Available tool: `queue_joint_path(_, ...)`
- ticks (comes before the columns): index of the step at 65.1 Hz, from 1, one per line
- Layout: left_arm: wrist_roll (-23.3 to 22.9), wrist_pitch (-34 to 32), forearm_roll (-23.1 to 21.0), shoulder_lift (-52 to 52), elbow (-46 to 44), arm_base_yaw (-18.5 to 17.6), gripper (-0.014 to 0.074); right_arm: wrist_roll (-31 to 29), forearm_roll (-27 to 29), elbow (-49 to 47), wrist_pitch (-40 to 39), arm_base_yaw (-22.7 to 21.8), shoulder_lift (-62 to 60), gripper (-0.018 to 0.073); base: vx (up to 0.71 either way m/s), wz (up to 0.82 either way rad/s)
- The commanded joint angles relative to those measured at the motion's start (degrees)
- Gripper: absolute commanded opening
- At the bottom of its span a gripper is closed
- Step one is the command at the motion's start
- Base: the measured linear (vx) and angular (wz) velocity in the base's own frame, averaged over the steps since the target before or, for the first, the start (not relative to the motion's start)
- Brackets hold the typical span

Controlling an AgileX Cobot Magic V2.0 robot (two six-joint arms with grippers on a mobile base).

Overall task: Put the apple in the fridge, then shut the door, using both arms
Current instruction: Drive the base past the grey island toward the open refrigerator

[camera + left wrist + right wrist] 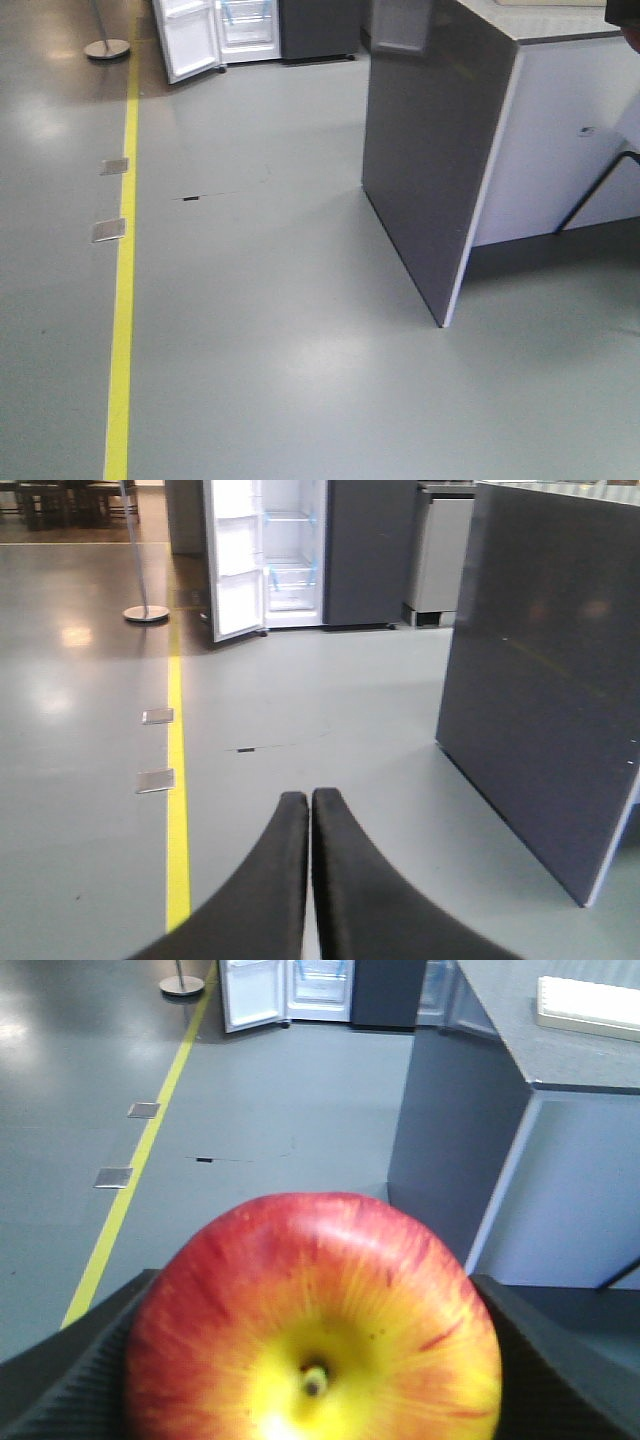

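Note:
A red apple [312,1320] with yellow streaks fills the lower right wrist view, stem dimple facing the camera. My right gripper [315,1365] is shut on it, a black finger [70,1380] showing on each side. My left gripper [309,800] is shut and empty, hanging over bare floor. Far across the floor stands the fridge [292,555], its white inside and shelves showing. The door [235,565] is swung open to the left. The fridge [250,28] and door [190,40] also show at the top of the front view.
A counter unit with a dark grey side panel [430,160] stands close on the right. On its top lies a white tray [590,1005]. A yellow floor line [125,250] runs toward the fridge, past two metal floor plates [108,230]. A stanchion base [107,47] stands left of the door.

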Motion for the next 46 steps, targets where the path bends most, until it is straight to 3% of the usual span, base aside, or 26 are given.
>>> queue_joint_path(1, -0.07, -4.22, 0.12, -0.83, -1.08, 0.12, -0.0007, -0.18, 0.39, -1.78, -4.80, -0.16, -0.98, 0.0203, 0.05, 0.29)
queue_joint_path(46, -0.07, -4.22, 0.12, -0.83, -1.08, 0.12, -0.0007, -0.18, 0.34, -1.78, -4.81, -0.16, -0.98, 0.0203, 0.06, 0.21)
